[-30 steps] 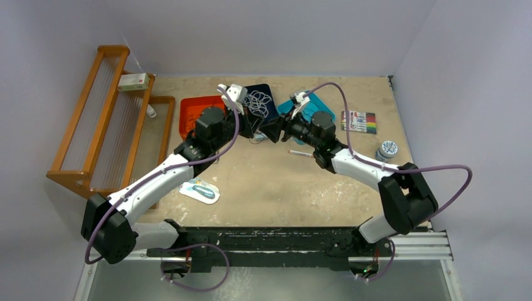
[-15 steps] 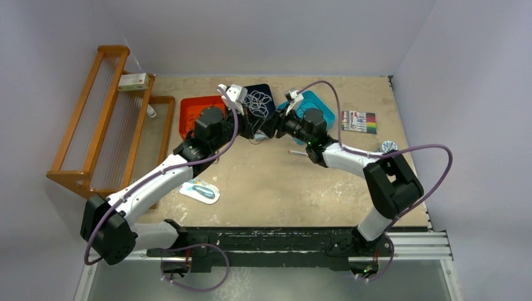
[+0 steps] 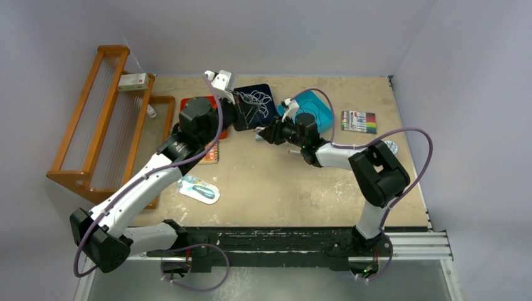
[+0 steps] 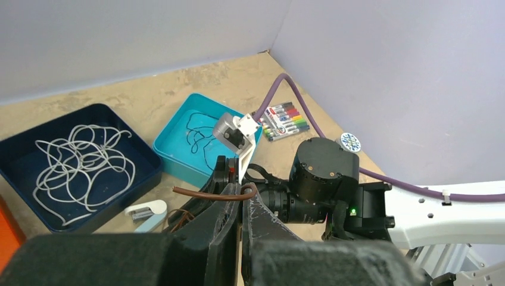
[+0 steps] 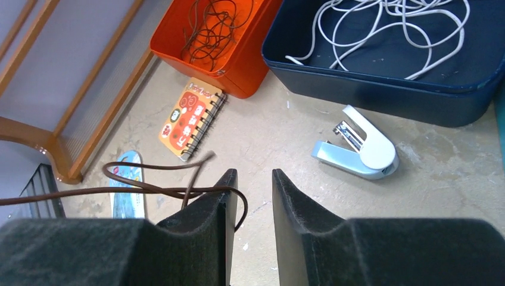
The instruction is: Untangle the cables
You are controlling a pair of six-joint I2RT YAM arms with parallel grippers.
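Observation:
My left gripper [image 4: 243,199] is shut on a dark brown cable [image 4: 205,192], whose stiff end sticks out to the left of the jaws. In the top view it [image 3: 241,119] hovers by the navy tray [image 3: 271,116]. My right gripper [image 5: 255,179] is open; the brown cable [image 5: 149,187] loops over its left finger [image 5: 220,193] and hangs into the gap. The two grippers nearly meet in the top view, the right one [image 3: 262,133] just in front. White cable [image 5: 387,30] lies in the navy tray, brown cables [image 5: 211,24] in the orange tray, a black cable [image 4: 199,134] in the teal tray.
A white stapler [image 5: 360,149] lies in front of the navy tray. A spiral notebook [image 5: 192,116] lies by the orange tray [image 5: 178,50]. A wooden rack [image 3: 100,125] stands at the left. A marker set [image 3: 359,121], a round tin [image 3: 387,147] and a red-and-white pen [image 3: 298,152] lie at the right.
My left arm has risen, pulling the brown cable with it. My right gripper has come down. The notebook now shows beside the left arm.

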